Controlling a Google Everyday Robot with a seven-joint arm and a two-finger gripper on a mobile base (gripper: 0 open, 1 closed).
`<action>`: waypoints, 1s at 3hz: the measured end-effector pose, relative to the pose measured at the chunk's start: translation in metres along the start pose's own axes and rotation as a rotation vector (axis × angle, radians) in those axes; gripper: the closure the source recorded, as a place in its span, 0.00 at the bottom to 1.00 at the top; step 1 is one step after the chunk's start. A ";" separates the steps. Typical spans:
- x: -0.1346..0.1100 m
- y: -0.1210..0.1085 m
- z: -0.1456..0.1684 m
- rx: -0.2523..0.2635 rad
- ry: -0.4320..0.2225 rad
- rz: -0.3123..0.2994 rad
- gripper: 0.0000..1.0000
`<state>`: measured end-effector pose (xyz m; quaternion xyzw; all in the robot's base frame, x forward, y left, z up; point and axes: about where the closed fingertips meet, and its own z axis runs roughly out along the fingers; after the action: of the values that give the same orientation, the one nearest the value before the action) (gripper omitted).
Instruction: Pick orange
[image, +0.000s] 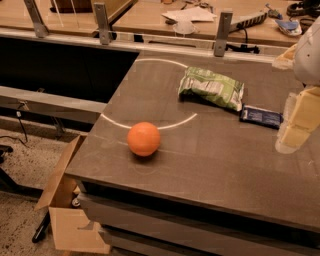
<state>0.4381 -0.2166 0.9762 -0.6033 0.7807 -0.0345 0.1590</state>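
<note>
The pincer (295, 120) hangs at the right edge, pale and blocky, partly cut off by the frame, so how far it stands open and whether it grips anything cannot be told. The orange (144, 139) sits on the dark bench (215, 170) near its front left corner, well apart from the pincer and to its left. Between them, farther back, lie a green snack bag (212, 88) and a dark blue packet (261, 116). On the floor, an open cardboard box (67, 225) is half hidden under the bench; its contents are hard to make out.

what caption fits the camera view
Gripper at right edge, away from the orange on the table; green bag behind.
</note>
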 end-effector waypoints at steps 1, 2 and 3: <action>0.000 0.000 0.000 0.000 0.000 0.000 0.00; -0.003 0.002 -0.001 0.008 -0.060 0.018 0.00; -0.005 0.014 0.007 0.022 -0.203 0.086 0.00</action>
<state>0.4283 -0.2071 0.9673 -0.5679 0.7854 0.0251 0.2452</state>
